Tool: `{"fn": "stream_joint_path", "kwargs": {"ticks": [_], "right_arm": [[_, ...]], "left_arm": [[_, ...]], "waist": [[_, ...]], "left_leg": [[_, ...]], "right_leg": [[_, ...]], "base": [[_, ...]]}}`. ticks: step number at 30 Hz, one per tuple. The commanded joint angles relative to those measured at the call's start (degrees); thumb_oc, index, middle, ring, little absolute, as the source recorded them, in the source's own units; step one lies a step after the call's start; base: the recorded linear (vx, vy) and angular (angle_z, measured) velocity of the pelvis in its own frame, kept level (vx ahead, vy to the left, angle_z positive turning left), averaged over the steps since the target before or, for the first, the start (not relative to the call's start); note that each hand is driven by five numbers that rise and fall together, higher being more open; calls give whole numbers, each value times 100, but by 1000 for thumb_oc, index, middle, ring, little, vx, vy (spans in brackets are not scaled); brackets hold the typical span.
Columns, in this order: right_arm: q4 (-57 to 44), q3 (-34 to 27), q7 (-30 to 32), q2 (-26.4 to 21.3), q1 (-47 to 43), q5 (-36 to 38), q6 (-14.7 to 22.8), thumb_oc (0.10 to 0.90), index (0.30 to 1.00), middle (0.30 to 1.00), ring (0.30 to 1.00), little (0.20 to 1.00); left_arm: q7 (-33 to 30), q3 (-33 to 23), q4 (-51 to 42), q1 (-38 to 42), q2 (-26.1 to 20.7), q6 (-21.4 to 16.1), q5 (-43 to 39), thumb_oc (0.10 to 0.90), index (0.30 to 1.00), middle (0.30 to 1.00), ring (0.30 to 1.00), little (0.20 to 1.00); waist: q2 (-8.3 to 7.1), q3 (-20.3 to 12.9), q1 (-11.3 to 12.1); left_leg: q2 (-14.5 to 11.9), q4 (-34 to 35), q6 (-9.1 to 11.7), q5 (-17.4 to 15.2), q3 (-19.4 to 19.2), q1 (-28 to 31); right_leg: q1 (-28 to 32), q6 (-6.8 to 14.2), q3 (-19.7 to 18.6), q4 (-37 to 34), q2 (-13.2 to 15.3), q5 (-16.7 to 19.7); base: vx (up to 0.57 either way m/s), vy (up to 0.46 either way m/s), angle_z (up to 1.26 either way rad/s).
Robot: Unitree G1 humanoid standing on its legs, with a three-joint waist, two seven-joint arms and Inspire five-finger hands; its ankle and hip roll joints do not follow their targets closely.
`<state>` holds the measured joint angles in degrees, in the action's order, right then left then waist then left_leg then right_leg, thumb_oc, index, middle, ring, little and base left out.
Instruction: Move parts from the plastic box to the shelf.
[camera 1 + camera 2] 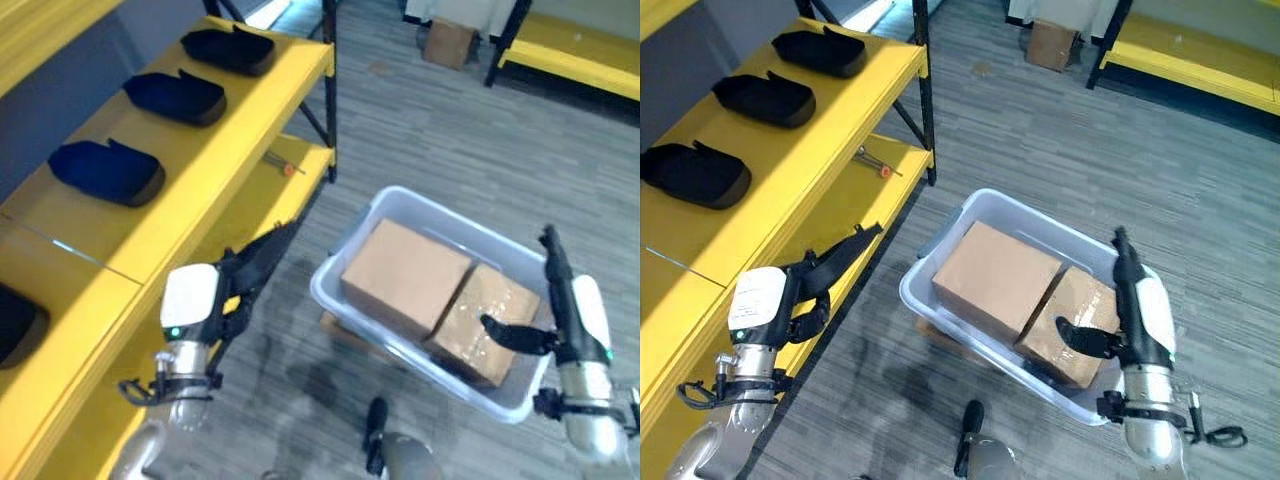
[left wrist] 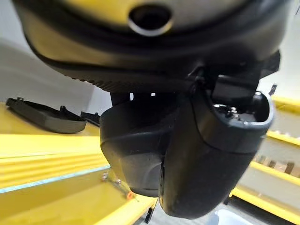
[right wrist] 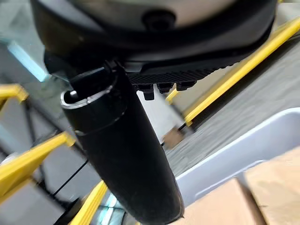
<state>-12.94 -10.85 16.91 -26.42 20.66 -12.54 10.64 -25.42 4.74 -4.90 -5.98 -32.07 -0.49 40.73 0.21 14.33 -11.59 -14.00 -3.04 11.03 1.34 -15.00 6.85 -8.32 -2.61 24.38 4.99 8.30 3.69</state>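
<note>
A pale plastic box stands on a cardboard box and holds two cardboard boxes, a larger one and a smaller one. My right hand is at the box's right rim with its fingers straight. Its thumb reaches over the smaller cardboard box. My left hand hovers beside the yellow shelf, apart from the plastic box, fingers closed on a black part. Several black parts lie in a row on the shelf's upper board.
A small tool lies on the shelf's lower board. A black upright post stands at the shelf's corner. Farther off are a brown carton and another yellow rack. Open floor lies between shelf and box.
</note>
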Motion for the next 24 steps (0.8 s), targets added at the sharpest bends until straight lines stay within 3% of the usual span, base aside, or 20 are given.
{"fn": "stream_joint_path", "kwargs": {"ticks": [1, 5, 10, 11, 14, 16, 23, 24], "right_arm": [[-218, -129, 253, -119, -197, 214, 499, 900, 1000, 1000, 1000, 1000], [-196, -29, 193, -132, -274, 242, 509, 900, 1000, 1000, 1000, 1000], [-148, 233, 72, -190, -593, 134, 430, 900, 1000, 1000, 1000, 1000], [-143, 330, 28, -199, -735, 153, 428, 900, 1000, 1000, 1000, 1000], [-83, 498, -17, -184, -947, 143, 397, 900, 1000, 1000, 1000, 1000], [-36, 662, -70, -143, -1172, 103, 344, 900, 1000, 1000, 1000, 1000], [32, 858, -101, -22, -1415, 135, 321, 900, 1000, 1000, 1000, 1000], [78, 947, -119, 26, -1529, 156, 305, 900, 1000, 1000, 1000, 1000]], "left_arm": [[-631, -594, -800, 130, -74, -228, 145, 400, 300, 300, 300, 300], [-709, -728, -872, -98, -113, -230, 187, 400, 300, 300, 300, 300], [-815, -969, -936, -372, -177, -157, 209, 400, 300, 300, 300, 300], [-872, -1054, -920, -439, -199, -139, 214, 400, 300, 300, 300, 300], [-910, -1153, -908, -507, -223, -84, 206, 400, 300, 300, 300, 300], [-959, -1308, -964, -554, -295, -46, 176, 400, 300, 300, 300, 300], [-1047, -1383, -1039, -323, -553, -17, 119, 400, 300, 300, 300, 300], [-1046, -1347, -1065, -215, -664, -26, 112, 400, 300, 300, 300, 300]], "waist": [[206, -1067, -124], [190, -1082, 2], [64, -1056, 262], [1, -1032, 395], [-90, -992, 507], [-248, -917, 671], [-348, -731, 773], [-342, -602, 673]], "left_leg": [[6, 539, -356, -364, -353, -58], [202, 705, -479, -362, -382, -119], [522, 695, -683, -492, -257, -282], [617, 633, -745, -561, -192, -377], [749, 524, -844, -661, -113, -483], [973, 309, -975, -791, 35, -706], [1237, 80, -1130, -852, 169, -1068], [1265, 121, -1219, -699, 179, -1133]], "right_leg": [[-181, 533, -231, 302, -131, -1053], [-184, 657, -187, 281, 40, -852], [-45, 855, -164, -47, 228, -478], [-5, 913, -155, -130, 284, -381], [45, 996, -154, -245, 358, -242], [98, 1155, -186, -463, 473, 21], [-63, 1342, -320, -450, 686, 257], [-283, 1270, -702, -157, 590, 303]], "base": [[50, 278, 91], [-9, 199, 15], [-7, 180, 22], [-12, 114, 8], [-17, 199, 17], [-31, 271, 26], [-50, 203, 18], [-132, 289, 31]]}}
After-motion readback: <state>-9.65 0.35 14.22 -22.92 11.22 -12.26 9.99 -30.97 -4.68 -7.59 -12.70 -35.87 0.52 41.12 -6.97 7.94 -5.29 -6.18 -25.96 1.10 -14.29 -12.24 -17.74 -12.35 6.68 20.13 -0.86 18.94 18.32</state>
